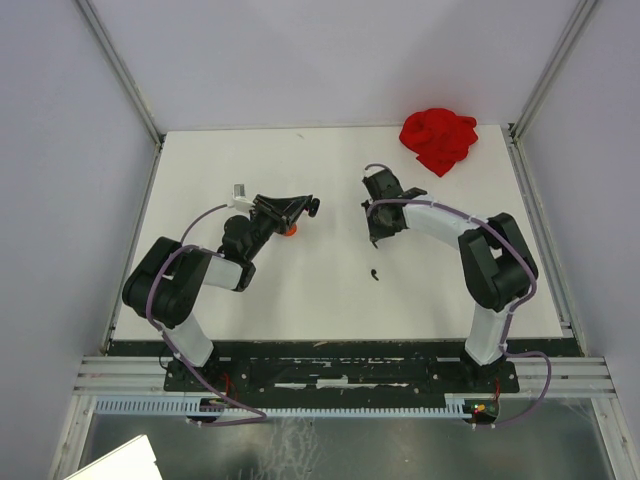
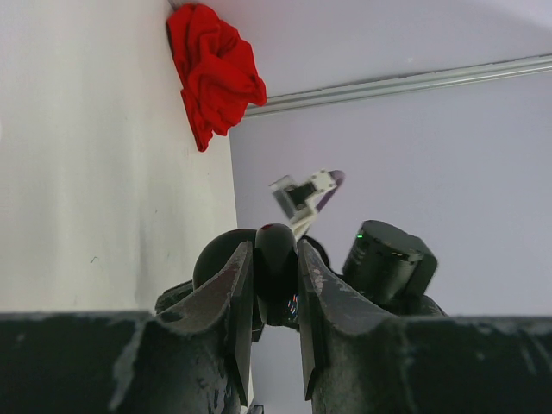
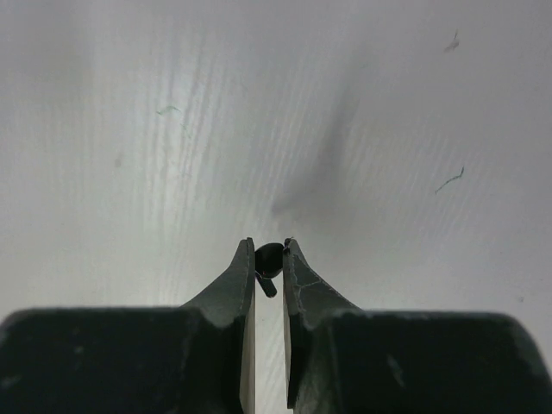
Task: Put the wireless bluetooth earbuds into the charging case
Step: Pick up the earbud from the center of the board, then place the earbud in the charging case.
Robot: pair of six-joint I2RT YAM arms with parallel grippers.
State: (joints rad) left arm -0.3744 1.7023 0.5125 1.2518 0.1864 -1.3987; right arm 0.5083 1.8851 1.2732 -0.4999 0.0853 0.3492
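While its two dark fingers are pressing in from either side, the right gripper is pinching a tiny black earbud right at its tips. The earbud's rounded head is sitting between the fingers, and its short stem is pointing back down the narrow slot between them. Beneath it the white table is showing only faint scuffs and a soft shadow; whether the earbud is touching the surface cannot be told. Seen from above, this gripper is hanging over the table a little right of centre. A second black earbud is lying loose on the table nearer the arm bases, apart from both grippers. Across from the right gripper, the left gripper is clamping the charging case, a dark rounded piece with a red patch on its top edge, held edge-on between the fingers. From above the case is showing as a black rounded piece at the fingertips. A crumpled red cloth is lying at the far right corner of the table.
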